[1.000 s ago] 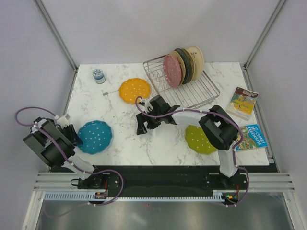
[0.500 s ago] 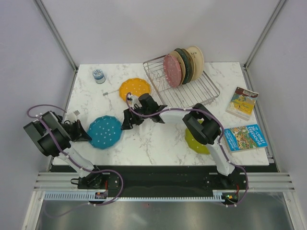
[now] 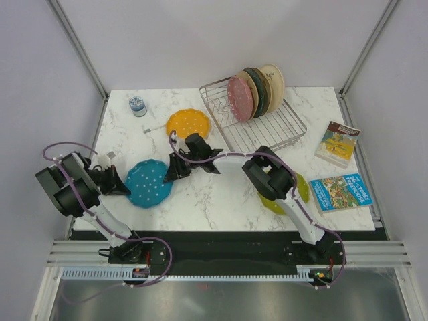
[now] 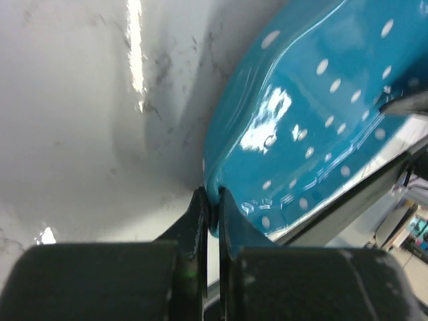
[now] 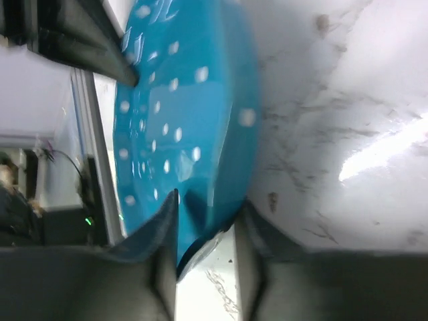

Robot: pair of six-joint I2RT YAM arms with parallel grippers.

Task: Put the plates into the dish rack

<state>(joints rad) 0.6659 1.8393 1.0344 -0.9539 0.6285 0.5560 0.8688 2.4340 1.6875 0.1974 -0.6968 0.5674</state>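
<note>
The blue plate (image 3: 148, 184) lies on the marble near the table's left side, and my left gripper (image 3: 124, 182) is shut on its left rim. In the left wrist view the fingertips (image 4: 200, 204) pinch the blue plate's (image 4: 314, 120) scalloped edge. My right gripper (image 3: 171, 170) meets the plate's opposite rim; its jaws (image 5: 207, 214) straddle the blue plate (image 5: 194, 114), one finger on each face. The orange plate (image 3: 187, 125) lies flat at the back. The lime green plate (image 3: 299, 189) is half hidden under the right arm. The pink plate (image 3: 239, 98) stands in the dish rack (image 3: 274, 130).
Beige, dark green and cream plates (image 3: 262, 87) stand behind the pink one in the rack. A small blue jar (image 3: 138, 105) sits at the back left. Two colourful books (image 3: 339, 142) (image 3: 342, 190) lie along the right edge.
My left gripper shut on the blue plate and slid it right. The right arm swung left to the plate and its jaws narrowed onto the far rim.
</note>
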